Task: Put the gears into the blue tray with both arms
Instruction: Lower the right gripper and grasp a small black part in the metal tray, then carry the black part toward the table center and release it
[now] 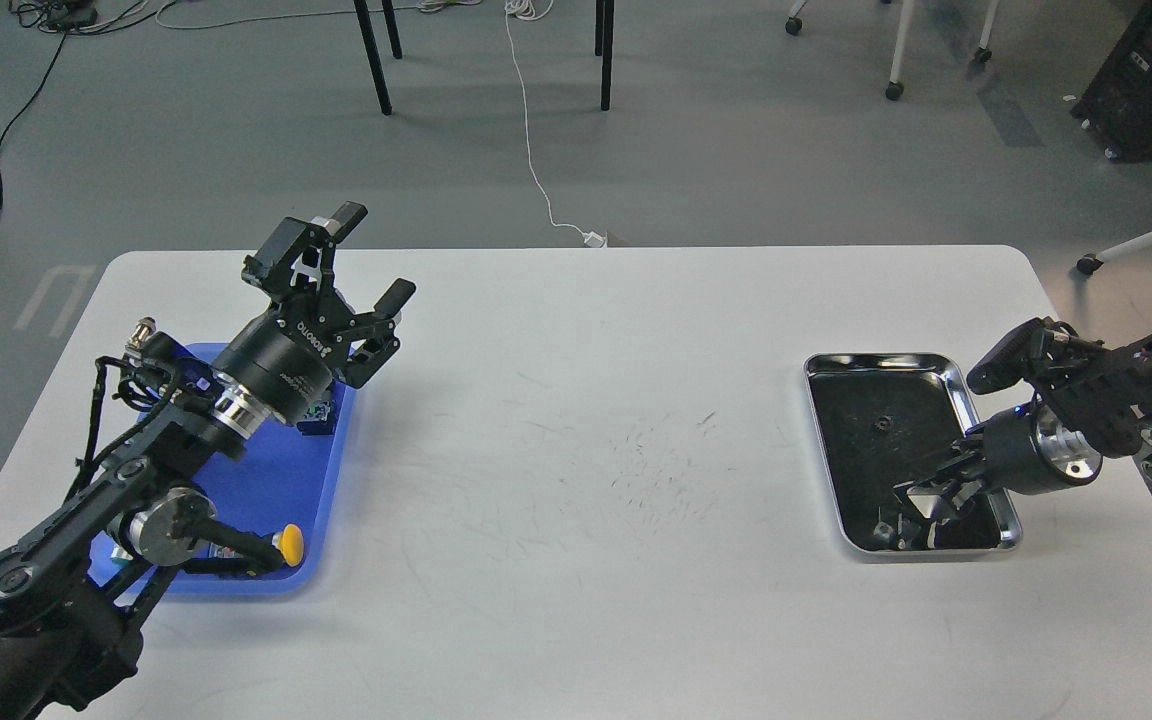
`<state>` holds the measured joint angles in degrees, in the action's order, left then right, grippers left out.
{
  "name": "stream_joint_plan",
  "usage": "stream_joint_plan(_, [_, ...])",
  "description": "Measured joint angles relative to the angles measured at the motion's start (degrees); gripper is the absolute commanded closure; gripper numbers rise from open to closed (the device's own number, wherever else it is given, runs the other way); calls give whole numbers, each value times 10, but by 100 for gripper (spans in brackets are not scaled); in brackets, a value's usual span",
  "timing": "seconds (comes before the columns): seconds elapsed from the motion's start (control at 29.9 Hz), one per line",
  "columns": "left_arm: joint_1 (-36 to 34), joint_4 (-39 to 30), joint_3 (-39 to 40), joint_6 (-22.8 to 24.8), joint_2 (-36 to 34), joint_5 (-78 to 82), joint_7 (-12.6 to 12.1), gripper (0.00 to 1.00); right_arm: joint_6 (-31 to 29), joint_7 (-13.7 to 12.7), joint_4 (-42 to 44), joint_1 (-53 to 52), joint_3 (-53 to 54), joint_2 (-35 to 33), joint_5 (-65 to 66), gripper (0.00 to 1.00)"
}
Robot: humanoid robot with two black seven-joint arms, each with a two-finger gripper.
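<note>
The blue tray (281,470) lies at the table's left, half covered by my left arm. My left gripper (373,255) is raised over the tray's far right corner, open, with nothing between its fingers. One small black gear (878,423) shows on the black lining of the silver metal tray (958,375) at the right. My right gripper (901,512) reaches down into the near end of that silver tray. It is dark against the lining, so its fingers cannot be told apart, and anything between them is hidden.
A yellow-capped push-button switch (288,543) lies in the blue tray's near right corner, and another small part (319,413) sits at its right rim under my left wrist. The white table (596,450) between the two trays has fine scratches.
</note>
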<state>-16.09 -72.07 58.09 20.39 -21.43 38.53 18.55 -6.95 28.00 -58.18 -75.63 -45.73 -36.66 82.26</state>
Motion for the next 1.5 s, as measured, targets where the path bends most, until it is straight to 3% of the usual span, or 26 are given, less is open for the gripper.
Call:
stream_joint_plan(0.57, [0,0,0,1,0,0,0,2,-9,0,-2,2,0,1,0,82])
stream_joint_plan(0.87, [1,-1,1,4,-2,0,1,2,-10,0,-18,-17,2,-4,-2,82])
stream_joint_plan(1.07, [0,-5,2,4,-9,0,1,2,-34,0,-77,-118,4,-4,-64,82])
stream_joint_plan(1.24, [0,-9,5,5,-14,0,11,2,-48,0,-107,-181,4,81,-186,81])
stream_joint_plan(1.5, [8,-10,19,8,-33,-2,24,2,-10,0,-4,-154,-5,270,-227,81])
